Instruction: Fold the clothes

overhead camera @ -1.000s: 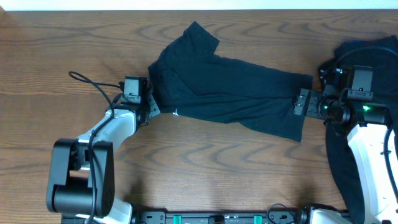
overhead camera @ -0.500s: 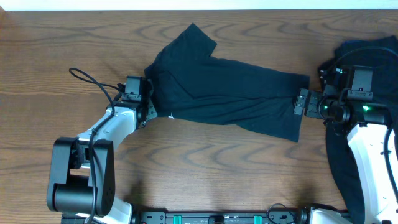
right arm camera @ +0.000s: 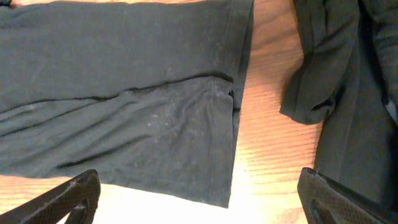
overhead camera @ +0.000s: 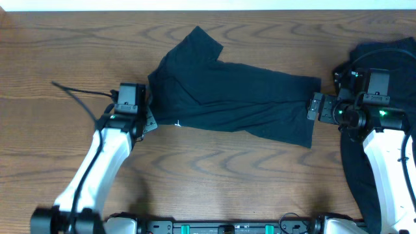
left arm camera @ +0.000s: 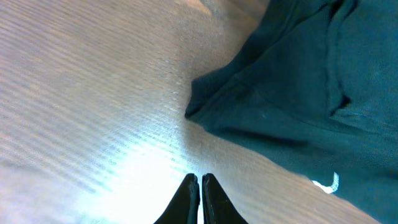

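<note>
Left jaws backed off T-shirt (overhead camera: pixel 227 97), together, empty in wrist view; right jaws apart.

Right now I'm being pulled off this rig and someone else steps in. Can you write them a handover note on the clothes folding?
Left gripper: shut, empty, over bare table just off the T-shirt's left end.
Right gripper: open wide, gripping nothing, at the T-shirt's hem end.
T-shirt: lies in a long band across the table, one sleeve sticking out toward the far edge.
Other dark clothes: heaped at the right edge, partly under the right arm.
Done: one layer looks lapped over lengthwise.
Left: probably tuck the sleeve, fold crosswise, then the heap.
</note>
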Tool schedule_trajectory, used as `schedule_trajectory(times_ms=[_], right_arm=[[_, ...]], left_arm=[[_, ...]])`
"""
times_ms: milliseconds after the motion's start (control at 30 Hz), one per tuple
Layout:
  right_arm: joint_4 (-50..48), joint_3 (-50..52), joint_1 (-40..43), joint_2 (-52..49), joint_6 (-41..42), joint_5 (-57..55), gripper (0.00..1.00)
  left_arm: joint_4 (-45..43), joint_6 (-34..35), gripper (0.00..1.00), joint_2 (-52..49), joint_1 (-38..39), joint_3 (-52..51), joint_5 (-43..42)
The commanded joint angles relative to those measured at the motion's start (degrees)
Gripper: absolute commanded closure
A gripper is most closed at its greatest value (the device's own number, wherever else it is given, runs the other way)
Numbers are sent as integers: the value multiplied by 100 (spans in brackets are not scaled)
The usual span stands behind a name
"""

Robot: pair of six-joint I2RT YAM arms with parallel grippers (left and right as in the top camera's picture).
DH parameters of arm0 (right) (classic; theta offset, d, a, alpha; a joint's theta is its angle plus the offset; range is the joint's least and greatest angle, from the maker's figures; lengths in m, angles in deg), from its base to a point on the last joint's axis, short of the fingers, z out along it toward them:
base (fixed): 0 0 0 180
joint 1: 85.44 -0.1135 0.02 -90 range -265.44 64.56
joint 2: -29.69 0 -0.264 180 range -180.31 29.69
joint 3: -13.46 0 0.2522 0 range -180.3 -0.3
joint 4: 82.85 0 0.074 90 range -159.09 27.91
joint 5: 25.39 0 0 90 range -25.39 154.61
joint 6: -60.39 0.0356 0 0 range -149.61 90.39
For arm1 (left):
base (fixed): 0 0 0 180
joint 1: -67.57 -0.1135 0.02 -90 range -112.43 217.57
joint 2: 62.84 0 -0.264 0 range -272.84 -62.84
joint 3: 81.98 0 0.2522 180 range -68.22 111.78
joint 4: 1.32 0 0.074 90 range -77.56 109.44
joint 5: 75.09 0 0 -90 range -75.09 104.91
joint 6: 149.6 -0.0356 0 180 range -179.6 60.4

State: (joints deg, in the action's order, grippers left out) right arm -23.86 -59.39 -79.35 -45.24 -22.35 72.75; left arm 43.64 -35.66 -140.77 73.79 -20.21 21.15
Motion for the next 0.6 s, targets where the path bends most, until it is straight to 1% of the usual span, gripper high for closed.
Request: schedule_trajectory(times_ms=[0, 133, 367, 433, 533, 567], right_arm=[[2, -11, 22, -7, 85, 24, 1], [2, -11, 22, -7, 85, 24, 1], [-341, -11, 22, -7, 85, 26, 1], [-339, -11, 22, -7, 114, 96, 1], [-203, -11, 22, -7, 197, 549, 1], [-175, -11, 22, -13, 192, 664, 1]], left_arm=[[160, -28, 93, 393, -2, -50, 66], [254, 33, 93, 505, -4, -50, 44], [409, 343, 93, 168, -101, -50, 15], [317, 304, 93, 57, -133, -50, -234], [-103, -20, 94, -127, -133, -50, -909], [-260, -44, 93, -201, -131, -50, -992]])
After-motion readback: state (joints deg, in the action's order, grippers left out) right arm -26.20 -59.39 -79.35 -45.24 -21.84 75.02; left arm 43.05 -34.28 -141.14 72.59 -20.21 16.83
